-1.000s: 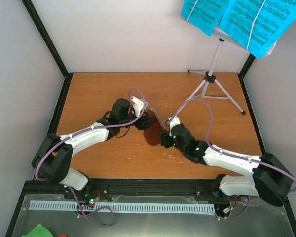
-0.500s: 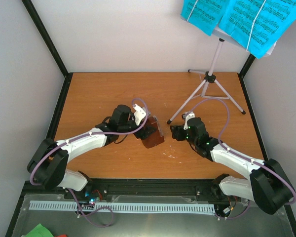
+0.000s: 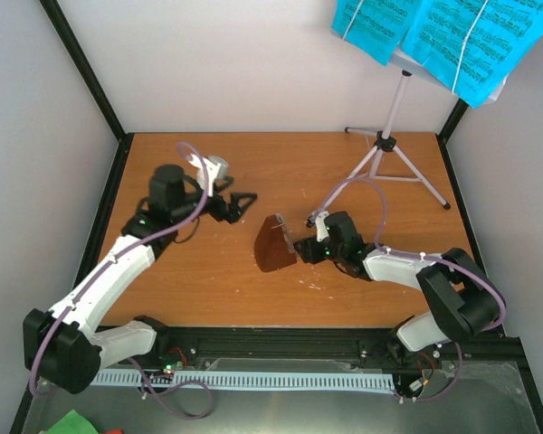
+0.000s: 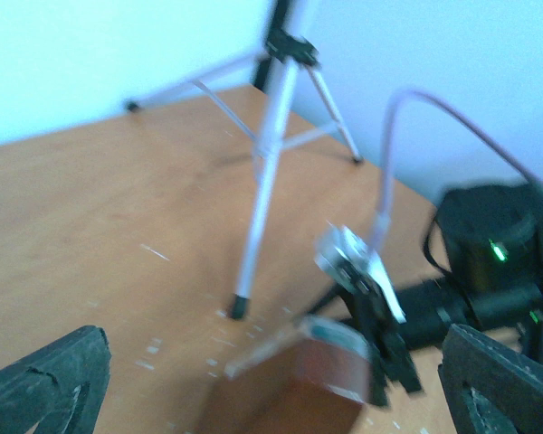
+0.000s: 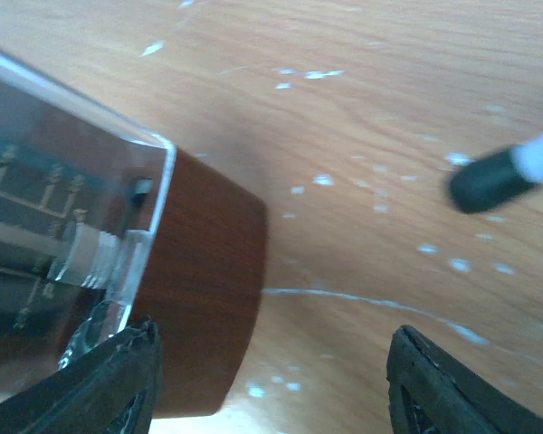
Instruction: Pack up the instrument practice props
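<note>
The dark red-brown metronome with its clear cover sits mid-table. My left gripper hangs open just to its back left, apart from it; its wrist view shows the metronome low between wide fingers. My right gripper is open at the metronome's right side. In its wrist view the brown body lies by the left finger, with bare table toward the right one. The silver tripod music stand stands at the back right, and cyan sheet-music pages rest on its desk.
Black frame posts and pale walls close in the wooden table. One rubber foot of the stand rests close to my right gripper. A perforated white rail runs along the near edge below the arm bases.
My left gripper has opened, let go of the metronome and pulled up and a little to the back left. The right gripper has swung in to the metronome's right side.
</note>
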Robot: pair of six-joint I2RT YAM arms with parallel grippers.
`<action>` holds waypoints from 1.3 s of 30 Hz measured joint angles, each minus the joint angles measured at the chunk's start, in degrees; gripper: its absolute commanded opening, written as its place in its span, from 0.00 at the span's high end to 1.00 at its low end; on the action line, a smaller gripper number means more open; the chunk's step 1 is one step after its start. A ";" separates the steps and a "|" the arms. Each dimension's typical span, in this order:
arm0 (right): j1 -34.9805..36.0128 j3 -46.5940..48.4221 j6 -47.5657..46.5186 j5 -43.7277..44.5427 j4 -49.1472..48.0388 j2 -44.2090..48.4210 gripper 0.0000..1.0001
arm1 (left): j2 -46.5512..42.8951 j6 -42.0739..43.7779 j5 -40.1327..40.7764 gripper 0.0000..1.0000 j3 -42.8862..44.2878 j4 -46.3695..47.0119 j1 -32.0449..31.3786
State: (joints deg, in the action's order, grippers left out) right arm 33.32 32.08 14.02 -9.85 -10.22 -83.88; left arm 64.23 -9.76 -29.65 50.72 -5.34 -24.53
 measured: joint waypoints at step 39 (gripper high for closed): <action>17.73 14.60 -16.46 -8.17 -7.17 -9.84 0.19 | -10.10 8.68 19.19 0.01 -6.12 -0.20 18.01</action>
State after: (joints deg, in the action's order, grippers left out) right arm 51.05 46.68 -2.44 -18.02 -17.39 -93.71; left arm 54.13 -1.08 -10.46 44.60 -5.54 -6.52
